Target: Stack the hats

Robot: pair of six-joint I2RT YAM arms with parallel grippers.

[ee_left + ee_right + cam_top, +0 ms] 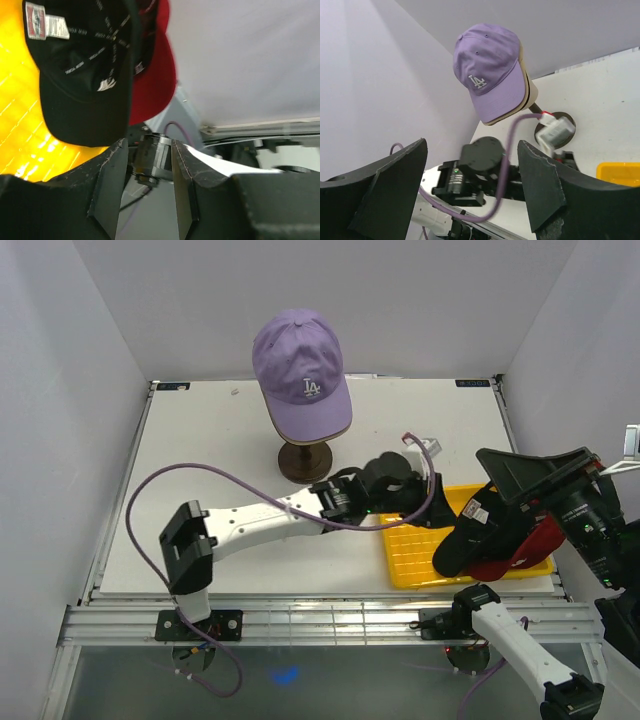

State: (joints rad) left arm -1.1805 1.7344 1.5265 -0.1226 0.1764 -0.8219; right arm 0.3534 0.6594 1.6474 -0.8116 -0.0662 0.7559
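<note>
3 caps: 1 lavender cap (300, 370) on the stand (305, 462) at upper centre, 1 black cap (468, 535) on 1 red cap (522, 558) in the tray (412, 558) at lower right, its label (45, 21) seen by the left wrist; left gripper (148, 150) narrow, right gripper (471, 150) wide, both empty.

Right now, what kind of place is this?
Probably a robot lab bench: a white table walled by plain panels, two robot arms bolted at its edge, a lavender cap on a stand.

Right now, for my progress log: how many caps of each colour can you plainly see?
Lavender cap: 1
Black cap: 1
Red cap: 1
Total: 3
Tan edge under the lavender brim: cannot tell whether it is a cap.
</note>
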